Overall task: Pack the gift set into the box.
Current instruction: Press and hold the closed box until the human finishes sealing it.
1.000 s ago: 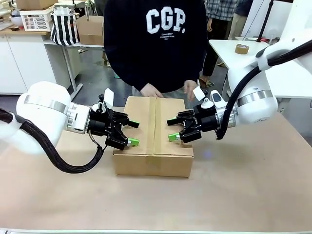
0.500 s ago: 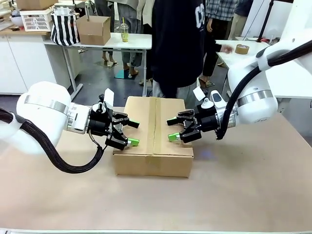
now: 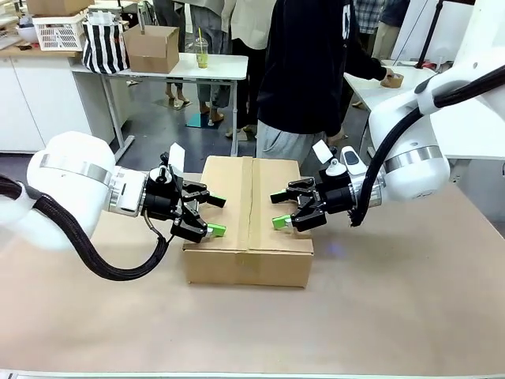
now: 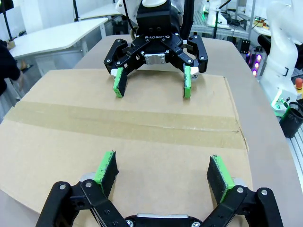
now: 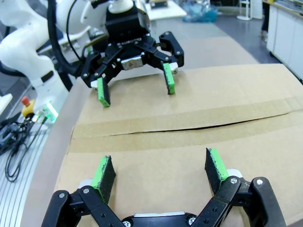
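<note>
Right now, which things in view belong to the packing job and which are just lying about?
Job: wide, shallow brown cardboard box, flaps shut; left jaws and right jaws, both open over its top.
Lying about: small cube-like brown cardboard carton, black-and-white striped bag, white plastic basket, all far behind.

Striped black-and-white bag [image 3: 105,46], small brown carton [image 3: 150,48] and lidded cup [image 3: 200,54] on a far table [image 3: 225,68], white basket [image 3: 59,32], tape roll [image 3: 394,80]

Looks like a robotics lab to me: white tabletop [image 3: 213,67] with a carton [image 3: 151,47] at 11 o'clock, tape roll [image 3: 396,80] at 1, loose cables [image 5: 16,151] and a red stop button [image 5: 24,100].
</note>
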Motion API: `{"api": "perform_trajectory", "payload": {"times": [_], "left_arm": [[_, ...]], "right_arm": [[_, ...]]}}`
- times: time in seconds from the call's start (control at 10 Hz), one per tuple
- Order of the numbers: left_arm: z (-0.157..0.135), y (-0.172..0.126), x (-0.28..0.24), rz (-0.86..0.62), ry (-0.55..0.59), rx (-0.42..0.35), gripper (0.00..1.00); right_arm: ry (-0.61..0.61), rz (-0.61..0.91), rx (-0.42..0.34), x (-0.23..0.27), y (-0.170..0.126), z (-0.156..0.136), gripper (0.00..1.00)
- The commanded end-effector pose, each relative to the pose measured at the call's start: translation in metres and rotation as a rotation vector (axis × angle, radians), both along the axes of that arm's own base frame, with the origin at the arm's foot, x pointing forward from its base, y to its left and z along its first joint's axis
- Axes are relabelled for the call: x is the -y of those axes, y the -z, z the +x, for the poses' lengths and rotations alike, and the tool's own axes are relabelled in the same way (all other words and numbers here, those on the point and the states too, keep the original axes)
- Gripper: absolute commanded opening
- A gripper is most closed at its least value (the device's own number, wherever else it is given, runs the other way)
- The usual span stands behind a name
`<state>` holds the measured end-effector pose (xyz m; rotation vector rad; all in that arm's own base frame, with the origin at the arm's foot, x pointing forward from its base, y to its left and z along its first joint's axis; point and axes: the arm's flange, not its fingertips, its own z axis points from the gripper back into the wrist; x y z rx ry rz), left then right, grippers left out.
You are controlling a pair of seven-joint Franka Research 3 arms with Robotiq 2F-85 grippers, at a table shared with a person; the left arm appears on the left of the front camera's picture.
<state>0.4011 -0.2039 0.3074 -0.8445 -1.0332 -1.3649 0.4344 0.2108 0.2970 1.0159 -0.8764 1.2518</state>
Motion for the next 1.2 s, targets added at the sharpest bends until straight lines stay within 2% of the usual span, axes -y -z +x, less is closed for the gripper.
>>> {"api": "perform_trajectory", "payload": {"times": [0.0, 1.1], "left_arm": [[-0.0033, 0.0023, -0.0008, 0.004, -0.013, -0.001, 1.00], [-0.0033, 0.0023, -0.0008, 0.004, -0.013, -0.001, 1.00]], "right_arm": [[0.002, -0.002, -0.008, 0.0007, 0.0034, -0.0005, 1.00], [0.002, -0.002, -0.008, 0.0007, 0.0034, -0.0005, 1.00]]}}
